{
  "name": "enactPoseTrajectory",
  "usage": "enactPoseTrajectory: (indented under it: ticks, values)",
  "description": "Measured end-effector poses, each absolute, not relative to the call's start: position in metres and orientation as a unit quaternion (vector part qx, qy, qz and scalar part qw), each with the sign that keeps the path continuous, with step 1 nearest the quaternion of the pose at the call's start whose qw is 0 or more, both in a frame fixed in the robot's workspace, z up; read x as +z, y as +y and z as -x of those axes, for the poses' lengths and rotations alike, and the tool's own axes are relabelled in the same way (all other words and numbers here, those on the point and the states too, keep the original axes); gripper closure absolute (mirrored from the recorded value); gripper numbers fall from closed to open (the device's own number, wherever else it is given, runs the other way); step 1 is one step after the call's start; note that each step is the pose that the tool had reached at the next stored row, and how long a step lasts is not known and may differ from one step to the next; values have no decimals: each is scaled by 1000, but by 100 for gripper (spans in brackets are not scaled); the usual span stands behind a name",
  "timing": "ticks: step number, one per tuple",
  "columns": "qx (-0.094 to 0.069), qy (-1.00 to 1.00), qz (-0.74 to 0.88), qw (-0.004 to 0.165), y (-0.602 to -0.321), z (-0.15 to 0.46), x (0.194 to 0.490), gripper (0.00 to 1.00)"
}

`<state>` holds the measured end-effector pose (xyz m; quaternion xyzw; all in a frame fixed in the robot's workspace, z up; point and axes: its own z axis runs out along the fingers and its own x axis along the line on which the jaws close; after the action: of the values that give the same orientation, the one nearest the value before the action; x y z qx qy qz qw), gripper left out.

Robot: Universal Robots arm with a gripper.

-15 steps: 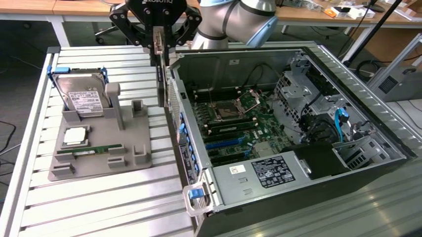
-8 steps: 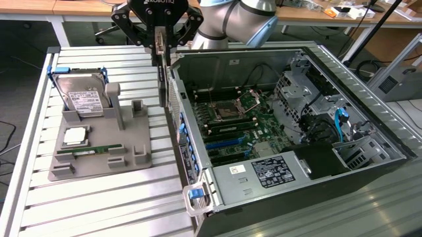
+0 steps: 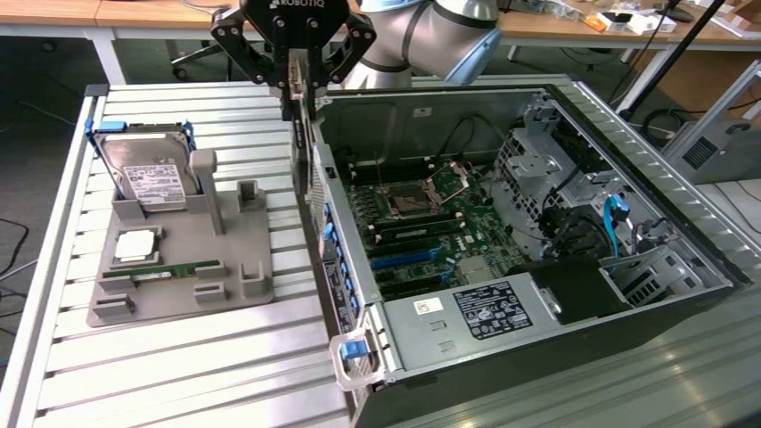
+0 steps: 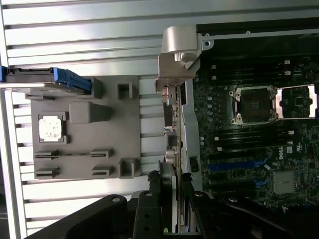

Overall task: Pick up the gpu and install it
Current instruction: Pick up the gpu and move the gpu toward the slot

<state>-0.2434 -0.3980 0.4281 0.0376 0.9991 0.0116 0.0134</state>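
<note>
While the slatted table (image 3: 178, 357) carries everything, we note the computer case (image 3: 618, 116) lies open side up, exposing its motherboard (image 3: 429, 223) to access from above | grey parts tray (image 3: 244, 259) sits beside it | gpu (image 3: 305, 143) hangs edge-on at the case wall nearest the tray, seemingly clear of it | gripper (image 3: 295, 85) partly closed, fingers (image 4: 154, 194) pinching the card's upper edge so it stays vertical

Bright, even light glares off the slatted table (image 4: 99, 50).
</note>
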Motion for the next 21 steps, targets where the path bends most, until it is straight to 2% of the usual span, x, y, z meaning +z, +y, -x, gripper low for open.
enactPoseTrajectory:
  ticks: [21]
  values:
    - [9,999,-38,14,-398,238,428,73]
